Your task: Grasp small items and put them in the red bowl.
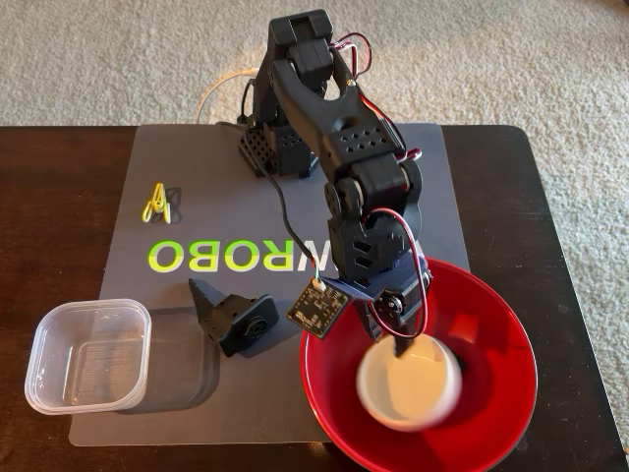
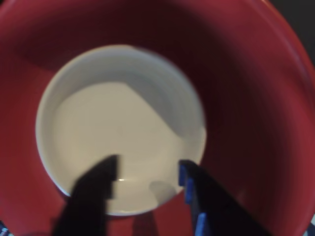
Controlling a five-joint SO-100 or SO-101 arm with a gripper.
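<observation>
Hand [image 2: 147, 172] open over white bowl [image 2: 120, 128], grey mat [image 1: 197, 216], dark table [image 1: 59, 197], beige carpet [image 1: 118, 59]

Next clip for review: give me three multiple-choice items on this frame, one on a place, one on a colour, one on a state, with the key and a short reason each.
1. Where is the small white bowl?
A. inside the red bowl
B. on the carpet
C. inside the clear square tub

2. What colour are the paper clips?
A. blue
B. yellow
C. white

3. What state are the end effector fingers in?
A. clamped flat together
B. spread apart
C. out of sight

Key: 1 A, red wall surrounds it in the wrist view; 2 B, they lie yellow on the grey mat; 3 B, the wrist view shows a gap between the fingers.
</observation>
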